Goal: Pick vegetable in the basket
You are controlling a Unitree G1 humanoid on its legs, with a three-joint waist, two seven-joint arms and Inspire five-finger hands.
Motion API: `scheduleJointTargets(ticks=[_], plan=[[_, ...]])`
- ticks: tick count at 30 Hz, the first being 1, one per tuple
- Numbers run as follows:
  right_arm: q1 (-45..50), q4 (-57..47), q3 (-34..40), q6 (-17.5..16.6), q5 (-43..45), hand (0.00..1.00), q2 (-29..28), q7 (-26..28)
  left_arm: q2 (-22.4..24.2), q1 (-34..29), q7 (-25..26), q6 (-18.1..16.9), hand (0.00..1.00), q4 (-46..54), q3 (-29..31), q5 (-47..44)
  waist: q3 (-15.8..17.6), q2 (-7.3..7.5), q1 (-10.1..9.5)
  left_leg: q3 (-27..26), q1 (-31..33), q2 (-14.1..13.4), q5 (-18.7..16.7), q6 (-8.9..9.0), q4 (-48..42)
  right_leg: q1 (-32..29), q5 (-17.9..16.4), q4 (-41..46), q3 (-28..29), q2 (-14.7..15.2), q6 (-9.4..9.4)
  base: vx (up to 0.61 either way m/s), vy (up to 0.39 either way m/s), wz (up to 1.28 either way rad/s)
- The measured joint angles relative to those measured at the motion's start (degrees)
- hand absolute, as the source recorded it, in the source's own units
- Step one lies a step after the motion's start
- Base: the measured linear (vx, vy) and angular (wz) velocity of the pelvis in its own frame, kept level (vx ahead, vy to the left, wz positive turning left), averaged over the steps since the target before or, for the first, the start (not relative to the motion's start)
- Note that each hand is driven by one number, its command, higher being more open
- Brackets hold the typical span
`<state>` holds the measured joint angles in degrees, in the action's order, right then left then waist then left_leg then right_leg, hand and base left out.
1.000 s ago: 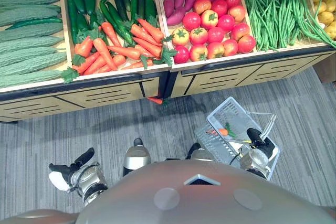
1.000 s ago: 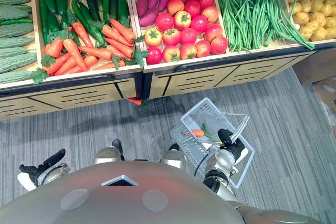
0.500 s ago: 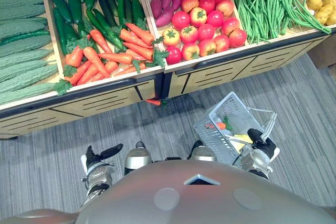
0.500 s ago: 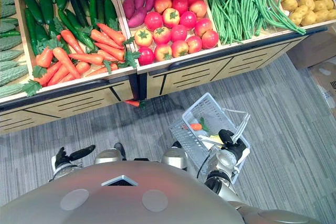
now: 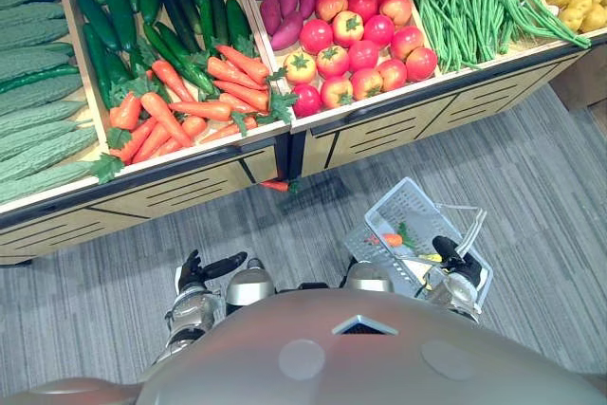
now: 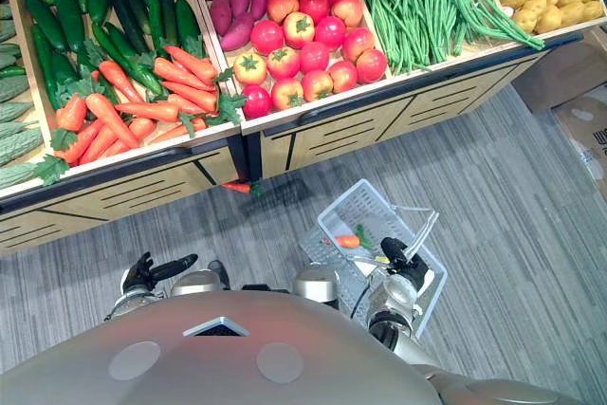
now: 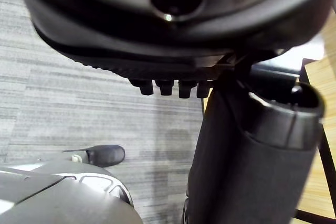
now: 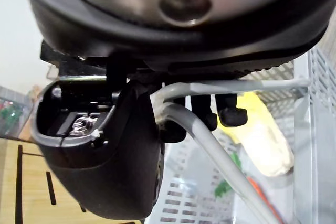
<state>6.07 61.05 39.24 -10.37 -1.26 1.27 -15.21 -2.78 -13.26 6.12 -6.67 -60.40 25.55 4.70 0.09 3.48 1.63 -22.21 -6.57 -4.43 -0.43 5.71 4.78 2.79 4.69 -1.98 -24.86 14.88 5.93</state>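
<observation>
Right hand [image 5: 447,253] condition: its fingers are curled over the grey wire handle [image 8: 220,153] of the white latticed plastic basket [image 5: 410,204], which hangs low at my right side above the grey striped floor [image 5: 531,177]. I see a small orange carrot [image 5: 391,239] and a pale yellow vegetable [image 8: 261,129] lying in the basket, with a scrap of green beside them. Left hand [image 5: 201,270] sits low at my left side, fingers straight and relaxed, holding nothing. Step in hand, as I judge it: fetch the next vegetable with the free hand. Procedure: hold the basket level so its contents do not roll; raise the left arm to the heap of orange carrots with green tops [image 5: 180,111] in the pale wooden display bin [image 5: 190,152], which lies nearest that arm; select a carrot on top of the heap, clear of its neighbours; close round its body, not its leaves; lift straight up before crossing to the basket. Caution: one loose carrot [image 5: 277,184] lies on the floor under the stand's edge; I would leave it.
</observation>
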Motion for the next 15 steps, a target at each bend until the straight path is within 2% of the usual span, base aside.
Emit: scheduleJointTargets(ticks=[5, 11, 12, 15], plan=[[1.04, 0.25, -2.38, -0.06, 1.76, 0.0, -0.3, 0.29, 0.01, 0.27, 0.32, 0.22, 1.0, -1.05, -0.74, -3.3, 0.17, -0.12, -0.05, -0.68, -0.7, -0.01, -0.03, 0.04, 0.02, 0.24, 0.04, -0.2, 0.58, -0.1, 0.1, -0.03, -0.038, -0.08], [1.04, 1.25, -3.86, -0.06, 2.01, 0.0, -0.45, 0.93, -0.53, 0.27, 0.74, 0.29, 1.0, -1.65, -3.52, -6.32, 0.52, 0.01, -0.23, -4.82, -4.14, -0.15, -1.31, 0.43, -0.29, 0.56, 0.05, 0.64, 4.8, -0.4, 0.18, -0.03, -0.026, -0.32], [1.04, 1.23, -3.86, -0.07, 2.06, 0.0, -0.45, 0.93, -0.62, 0.27, 0.72, 0.32, 1.0, -1.65, -4.05, -6.69, 0.63, 0.08, -0.2, -5.08, -4.0, -0.31, -2.01, 0.45, -1.4, 0.32, -0.13, 1.25, 5.11, -0.24, 0.11, -0.02, -0.006, -0.34], [1.09, 0.5, -3.78, -0.12, 2.2, 0.0, -0.46, 1.05, -2.05, 1.49, 0.13, 0.33, 1.0, -1.61, -7.33, -7.04, 2.25, 0.1, -0.14, -6.75, -0.28, -2.42, -8.59, -0.08, -12.52, -2.62, -0.67, 6.15, 7.49, 0.83, -0.61, -0.07, 0.006, -0.37]])
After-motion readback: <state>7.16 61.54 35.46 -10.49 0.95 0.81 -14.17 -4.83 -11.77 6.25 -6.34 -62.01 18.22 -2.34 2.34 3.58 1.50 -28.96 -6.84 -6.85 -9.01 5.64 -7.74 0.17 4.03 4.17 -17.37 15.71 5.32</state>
